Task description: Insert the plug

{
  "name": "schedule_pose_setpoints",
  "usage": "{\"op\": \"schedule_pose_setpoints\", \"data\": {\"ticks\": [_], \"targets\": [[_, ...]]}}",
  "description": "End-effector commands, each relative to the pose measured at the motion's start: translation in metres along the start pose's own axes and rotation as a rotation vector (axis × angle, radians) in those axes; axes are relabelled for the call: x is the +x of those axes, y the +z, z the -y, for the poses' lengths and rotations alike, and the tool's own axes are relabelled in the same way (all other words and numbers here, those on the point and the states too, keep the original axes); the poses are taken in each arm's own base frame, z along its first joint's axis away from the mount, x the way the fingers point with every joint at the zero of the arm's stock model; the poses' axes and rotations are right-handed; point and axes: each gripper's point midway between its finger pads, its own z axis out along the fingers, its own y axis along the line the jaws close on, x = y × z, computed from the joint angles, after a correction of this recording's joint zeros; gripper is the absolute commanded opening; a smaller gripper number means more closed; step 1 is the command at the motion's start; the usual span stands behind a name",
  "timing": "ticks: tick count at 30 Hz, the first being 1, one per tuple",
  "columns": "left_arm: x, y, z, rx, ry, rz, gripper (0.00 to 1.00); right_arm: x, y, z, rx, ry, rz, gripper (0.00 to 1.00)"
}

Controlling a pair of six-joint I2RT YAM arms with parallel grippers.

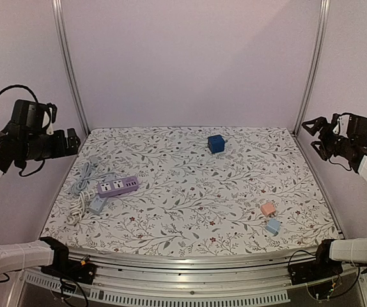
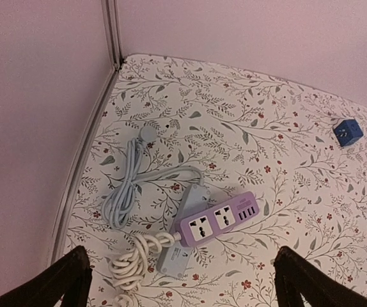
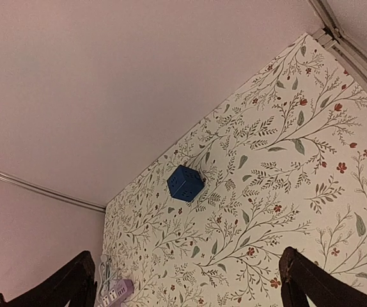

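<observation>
A purple power strip [image 1: 117, 185] [image 2: 218, 217] lies at the table's left, resting across a grey power strip [image 1: 98, 203] [image 2: 178, 252], with its sockets facing up. A small pink plug [image 1: 268, 208] and a light blue plug [image 1: 273, 226] lie at the front right. A dark blue socket cube [image 1: 216, 143] [image 2: 347, 132] [image 3: 185, 183] sits near the back. My left gripper [image 1: 68, 142] [image 2: 181, 252] hangs open, high above the strips. My right gripper [image 1: 314, 134] [image 3: 187, 254] is open at the right edge, high up. Neither holds anything.
A coiled white cord [image 2: 132, 259] and a looped grey cord [image 2: 124, 192] lie left of the strips, near the left frame post [image 1: 68, 67]. The floral table cover [image 1: 190, 211] ends at a metal rail along the front [image 1: 190, 262]. Plain walls enclose the back and sides.
</observation>
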Motion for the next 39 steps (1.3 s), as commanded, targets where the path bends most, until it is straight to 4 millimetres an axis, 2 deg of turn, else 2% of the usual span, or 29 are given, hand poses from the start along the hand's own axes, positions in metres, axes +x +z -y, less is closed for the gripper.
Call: {"op": "schedule_pose_setpoints", "data": {"ticks": [1,6,10,13,19,22,26,29,34,39], "targets": [[-0.011,0.017,0.015,0.028,0.089,-0.039,1.0,0.019,0.002,0.009,0.014,0.023,-0.064,0.99],[-0.02,0.049,0.021,-0.024,0.233,-0.058,1.0,0.037,-0.001,0.022,0.054,-0.017,-0.104,0.99],[-0.031,0.06,0.041,0.043,0.338,-0.024,0.99,0.042,-0.004,0.031,0.097,-0.022,-0.11,0.99],[-0.029,0.069,0.05,0.06,0.45,-0.042,1.0,0.046,-0.001,0.035,0.109,-0.031,-0.141,0.99],[0.003,0.098,0.05,0.03,0.621,-0.149,1.0,0.05,0.004,0.044,0.139,-0.059,-0.186,0.99],[0.024,0.106,0.058,0.105,0.682,-0.196,0.99,0.058,0.006,0.044,0.124,-0.053,-0.226,0.99],[0.062,0.111,0.076,0.258,0.773,-0.299,1.0,0.067,0.005,0.037,0.069,-0.045,-0.262,0.99],[0.087,0.119,0.08,0.292,0.845,-0.375,1.0,0.07,0.0,0.032,0.047,-0.052,-0.259,0.99],[0.107,0.133,0.083,0.321,0.911,-0.435,0.99,0.075,-0.009,0.029,0.042,-0.063,-0.266,0.99],[0.124,0.153,0.078,0.298,0.97,-0.505,1.0,0.079,-0.016,0.026,0.039,-0.072,-0.268,0.99]]}}
